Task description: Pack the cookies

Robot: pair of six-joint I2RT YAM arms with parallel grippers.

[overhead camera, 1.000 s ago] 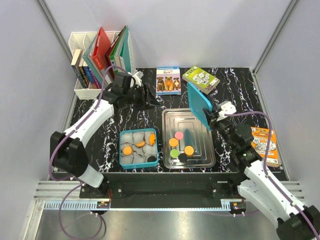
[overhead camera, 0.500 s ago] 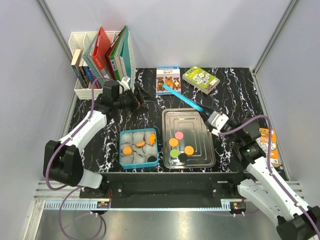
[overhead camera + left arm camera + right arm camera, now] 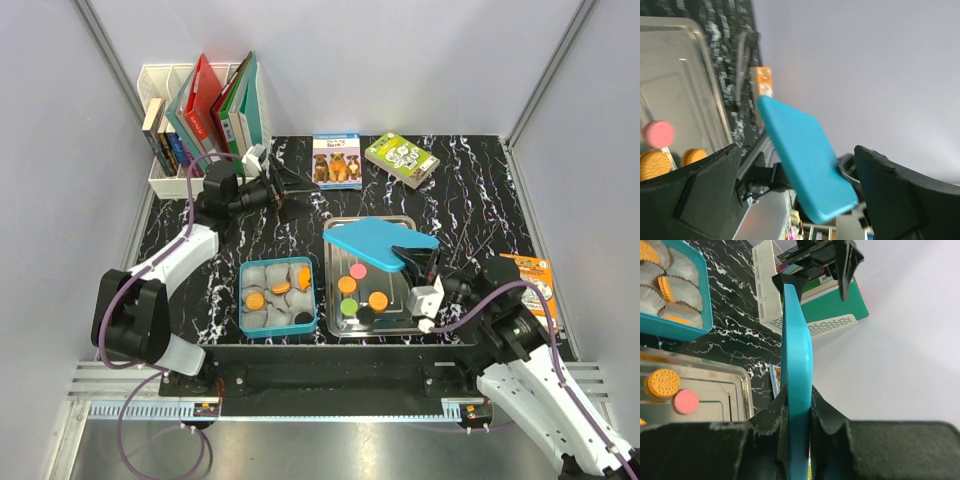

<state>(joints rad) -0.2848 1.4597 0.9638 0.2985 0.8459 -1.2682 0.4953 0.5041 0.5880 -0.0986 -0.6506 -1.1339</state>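
Observation:
A flat blue lid (image 3: 368,243) hangs over the back half of the metal tray (image 3: 422,322), with my right gripper (image 3: 412,256) shut on its right edge. The right wrist view shows the lid (image 3: 796,340) edge-on, pinched between the pads (image 3: 797,407). Pink (image 3: 357,270), orange (image 3: 378,300), green (image 3: 348,307) and black (image 3: 365,315) cookies lie in the tray. More orange cookies (image 3: 255,300) sit in paper cups inside the teal box (image 3: 243,327). My left gripper (image 3: 288,190) stands open and empty at the back left. Its camera looks across at the lid (image 3: 805,160).
A white organiser (image 3: 165,185) with books stands at the back left. Two small packets (image 3: 336,160) (image 3: 401,157) lie at the back of the table. An orange packet (image 3: 528,285) lies at the right edge, beside my right arm.
My right arm has swung the blue lid from upright beside the tray down to lie flat above it. My left gripper has opened wide and risen a little.

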